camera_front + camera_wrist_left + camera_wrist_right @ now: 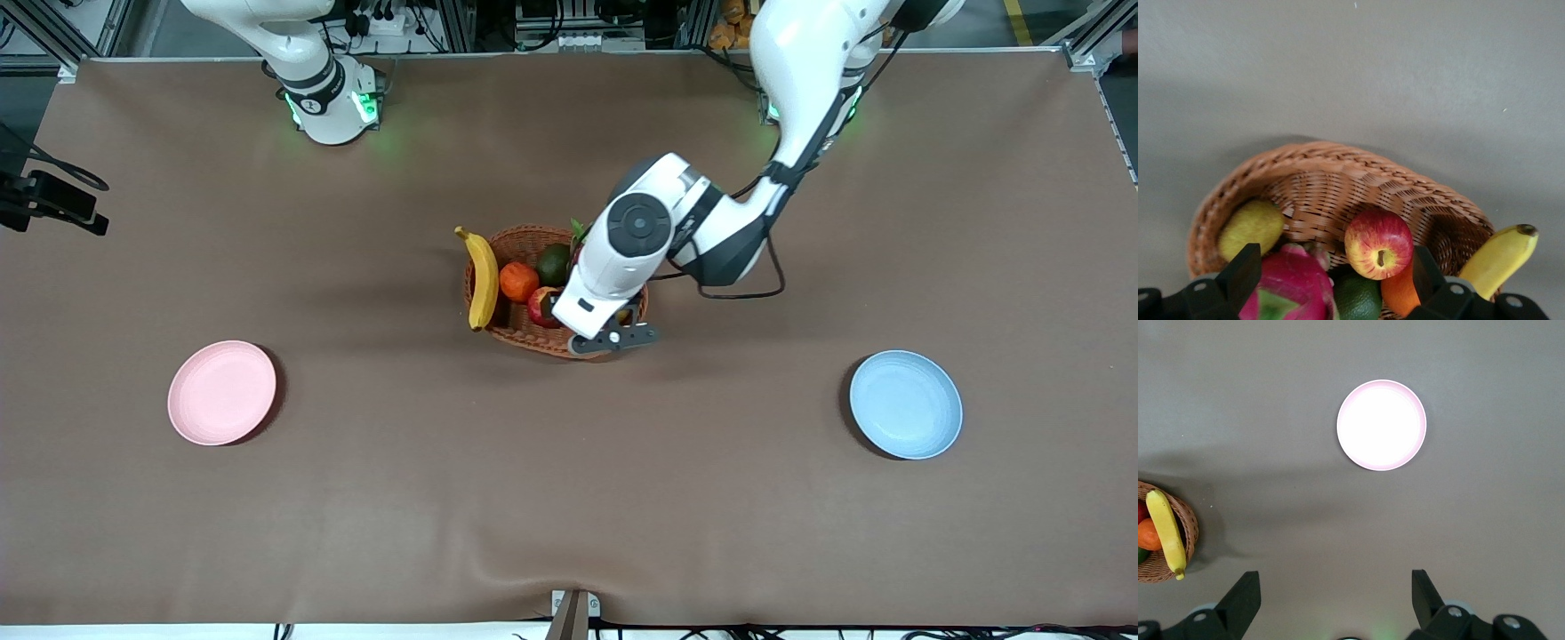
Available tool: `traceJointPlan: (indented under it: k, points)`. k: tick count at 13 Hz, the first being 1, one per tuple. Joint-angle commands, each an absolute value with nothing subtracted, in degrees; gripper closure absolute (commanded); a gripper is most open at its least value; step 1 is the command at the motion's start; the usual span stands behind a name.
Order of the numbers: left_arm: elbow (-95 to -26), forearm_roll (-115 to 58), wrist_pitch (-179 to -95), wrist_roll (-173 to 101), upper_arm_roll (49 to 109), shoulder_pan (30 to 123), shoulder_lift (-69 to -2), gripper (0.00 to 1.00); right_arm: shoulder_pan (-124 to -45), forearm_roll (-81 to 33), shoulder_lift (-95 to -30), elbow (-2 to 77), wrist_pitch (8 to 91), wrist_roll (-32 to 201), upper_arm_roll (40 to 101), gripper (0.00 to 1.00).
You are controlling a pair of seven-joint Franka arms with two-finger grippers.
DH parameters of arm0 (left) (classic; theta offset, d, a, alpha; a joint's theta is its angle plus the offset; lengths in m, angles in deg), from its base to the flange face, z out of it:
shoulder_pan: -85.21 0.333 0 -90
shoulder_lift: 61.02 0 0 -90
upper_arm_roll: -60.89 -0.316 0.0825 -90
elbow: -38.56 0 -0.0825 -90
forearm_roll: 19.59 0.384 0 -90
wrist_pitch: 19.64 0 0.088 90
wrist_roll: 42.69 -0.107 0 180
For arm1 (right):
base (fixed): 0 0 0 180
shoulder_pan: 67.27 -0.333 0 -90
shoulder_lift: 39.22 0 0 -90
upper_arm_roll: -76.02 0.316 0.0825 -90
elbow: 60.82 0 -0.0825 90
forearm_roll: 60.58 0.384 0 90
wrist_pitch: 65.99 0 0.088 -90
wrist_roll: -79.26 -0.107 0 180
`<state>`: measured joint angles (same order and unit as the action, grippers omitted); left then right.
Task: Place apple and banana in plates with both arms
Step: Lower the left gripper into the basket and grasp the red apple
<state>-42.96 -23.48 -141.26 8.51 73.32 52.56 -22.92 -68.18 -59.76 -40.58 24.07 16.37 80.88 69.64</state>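
Observation:
The red and yellow apple [1379, 244] lies in a wicker basket [520, 338] at the table's middle, partly hidden under the left arm's hand in the front view [540, 308]. My left gripper [1335, 267] hangs open just over the basket, the apple still below its fingers. The banana [483, 280] rests on the basket's rim toward the right arm's end. The pink plate [222, 392] lies toward the right arm's end, the blue plate [905, 404] toward the left arm's end. My right gripper [1335, 587] waits open, high over bare table.
The basket also holds an orange [518, 282], a dark green fruit [554, 263], a pink dragon fruit [1288, 283] and a yellow-green fruit [1251, 227]. A brown cloth [569, 498] covers the table.

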Motion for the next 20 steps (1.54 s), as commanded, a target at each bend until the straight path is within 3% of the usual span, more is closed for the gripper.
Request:
traceJointPlan:
  k: [1, 7, 10, 19, 20]
  points:
    - [-41.0, -23.5, -141.7, 9.7, 72.6, 50.6, -20.6, 0.0, -67.6, -60.8, -40.3, 23.5, 16.1, 80.0, 70.3, 0.0]
    - [-41.0, -23.4, -147.8, 18.4, 71.6, 46.5, -16.9, 0.0, -67.5, -60.8, -40.3, 23.5, 16.0, 80.0, 70.2, 0.0]
    - [-41.1, -23.4, -149.0, 20.1, 68.8, 43.5, -15.6, 0.0, -67.6, -60.8, -40.3, 23.5, 16.0, 80.0, 70.2, 0.0]
    - [-41.0, -23.3, -151.4, 22.5, 68.6, 42.2, -13.0, 0.0, -67.7, -60.8, -40.4, 23.5, 16.1, 80.0, 70.3, 0.0]
    - [-41.1, -23.1, -151.4, 22.5, 68.6, 42.0, -12.9, 0.04, -67.7, -60.8, -40.5, 23.5, 16.1, 80.0, 70.3, 0.0]
